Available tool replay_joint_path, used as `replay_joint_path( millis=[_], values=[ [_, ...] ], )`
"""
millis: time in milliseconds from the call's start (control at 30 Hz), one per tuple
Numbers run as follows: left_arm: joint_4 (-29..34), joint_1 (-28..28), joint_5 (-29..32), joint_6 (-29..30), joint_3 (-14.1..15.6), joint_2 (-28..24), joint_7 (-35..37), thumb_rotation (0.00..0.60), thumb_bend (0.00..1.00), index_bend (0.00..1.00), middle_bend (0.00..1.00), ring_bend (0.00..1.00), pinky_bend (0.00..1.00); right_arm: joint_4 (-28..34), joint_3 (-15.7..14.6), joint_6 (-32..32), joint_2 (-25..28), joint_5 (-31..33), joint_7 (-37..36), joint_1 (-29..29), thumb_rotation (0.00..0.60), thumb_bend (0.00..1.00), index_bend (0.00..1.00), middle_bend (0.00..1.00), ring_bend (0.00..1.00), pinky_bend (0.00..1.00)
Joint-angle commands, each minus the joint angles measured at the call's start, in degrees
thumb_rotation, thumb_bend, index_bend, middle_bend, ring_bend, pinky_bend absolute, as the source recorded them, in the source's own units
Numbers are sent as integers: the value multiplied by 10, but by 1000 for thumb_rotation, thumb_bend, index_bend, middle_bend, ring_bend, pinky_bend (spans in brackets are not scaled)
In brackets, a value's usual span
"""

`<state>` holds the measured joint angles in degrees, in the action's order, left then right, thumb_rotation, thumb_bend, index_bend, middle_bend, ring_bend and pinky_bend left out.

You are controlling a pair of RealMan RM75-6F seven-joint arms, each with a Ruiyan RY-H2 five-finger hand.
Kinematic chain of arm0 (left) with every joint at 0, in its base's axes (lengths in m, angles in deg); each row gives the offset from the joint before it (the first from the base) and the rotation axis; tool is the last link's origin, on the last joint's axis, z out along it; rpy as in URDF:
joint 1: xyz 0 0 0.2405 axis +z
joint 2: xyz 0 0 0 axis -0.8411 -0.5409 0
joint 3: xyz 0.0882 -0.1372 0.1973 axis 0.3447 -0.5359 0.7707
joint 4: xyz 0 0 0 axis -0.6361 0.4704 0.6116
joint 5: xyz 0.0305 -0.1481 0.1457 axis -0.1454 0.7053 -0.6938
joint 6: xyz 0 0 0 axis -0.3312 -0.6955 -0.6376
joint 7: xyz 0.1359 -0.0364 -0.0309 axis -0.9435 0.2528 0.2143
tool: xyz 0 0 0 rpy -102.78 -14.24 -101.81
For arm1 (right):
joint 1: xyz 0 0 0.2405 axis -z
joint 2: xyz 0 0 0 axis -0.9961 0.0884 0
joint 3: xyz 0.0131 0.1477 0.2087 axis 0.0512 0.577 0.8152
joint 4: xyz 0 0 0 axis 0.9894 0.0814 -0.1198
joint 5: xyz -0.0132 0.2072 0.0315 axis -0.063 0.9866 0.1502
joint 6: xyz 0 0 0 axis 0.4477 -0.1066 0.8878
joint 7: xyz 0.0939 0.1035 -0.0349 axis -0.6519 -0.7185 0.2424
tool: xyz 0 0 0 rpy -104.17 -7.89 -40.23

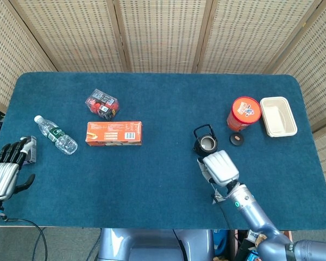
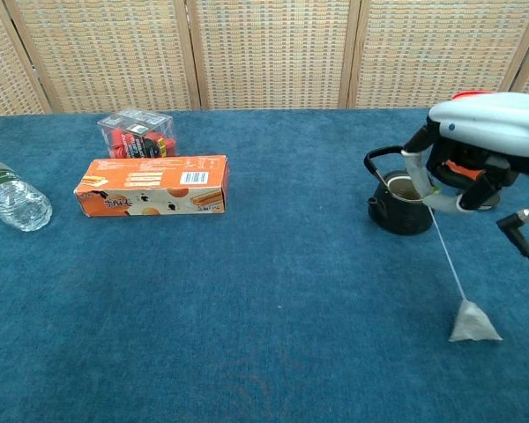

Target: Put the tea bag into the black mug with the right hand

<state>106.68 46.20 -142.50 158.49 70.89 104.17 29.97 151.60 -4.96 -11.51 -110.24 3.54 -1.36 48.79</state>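
Wicker screens back a table (image 1: 152, 179) under blue cloth. My right hand (image 2: 476, 145) is raised beside the black mug (image 2: 404, 204), pinching the tea bag's string – the tea bag (image 2: 473, 324) hangs low at 5 o'clock from the mug, just over the cloth. My left hand (image 1: 4, 171) rests at the table's 9 o'clock edge, fingers apart, holding nothing. At 10 o'clock lie a water bottle (image 1: 55, 135), an orange box (image 1: 113, 133) with a barcode – its print unreadable – and a clear pack (image 1: 102, 103). At 2 o'clock stand a red canister (image 1: 243, 113) and a tray (image 1: 278, 116).
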Motion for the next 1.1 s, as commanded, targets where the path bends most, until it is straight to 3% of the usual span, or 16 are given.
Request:
replay_joint_path(
  millis=[33,400,1100],
  values=[
    [2,0,-1,1,0,-1,0,600,378,0,0,0,0,10,11,-2,14,3,-8,-3,600,581,651,902,959,994],
    [2,3,1,2,2,-3,3,600,378,0,0,0,0,17,42,40,53,36,-37,-32,600,581,654,903,960,995],
    [-4,3,8,-6,3,1,5,600,378,0,0,0,0,7,97,55,106,89,-51,-79,600,581,659,903,960,996]
  ],
)
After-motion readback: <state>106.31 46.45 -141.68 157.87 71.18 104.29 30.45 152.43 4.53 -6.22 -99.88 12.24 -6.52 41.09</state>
